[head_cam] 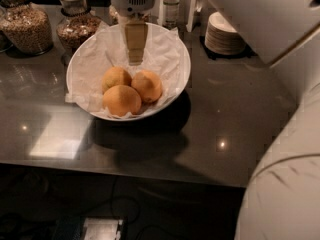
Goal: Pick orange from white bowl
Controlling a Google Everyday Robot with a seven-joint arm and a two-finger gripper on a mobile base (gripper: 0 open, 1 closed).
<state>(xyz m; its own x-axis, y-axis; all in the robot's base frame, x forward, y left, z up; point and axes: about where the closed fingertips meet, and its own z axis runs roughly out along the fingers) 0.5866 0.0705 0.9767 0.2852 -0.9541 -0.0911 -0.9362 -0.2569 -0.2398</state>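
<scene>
The white bowl, wide, shallow and lined with crumpled white paper, stands on the dark table. Three fruits lie in its front half. The orange, the deeper reddish one, is on the right. A larger, paler one lies in front and a smaller yellowish one on the left. My gripper hangs straight down over the back of the bowl, just behind and above the fruits, touching none and holding nothing.
Two glass jars of grain and a bottle stand behind the bowl. Stacked small white bowls sit at the back right. My white arm fills the right side. The table's front edge runs below.
</scene>
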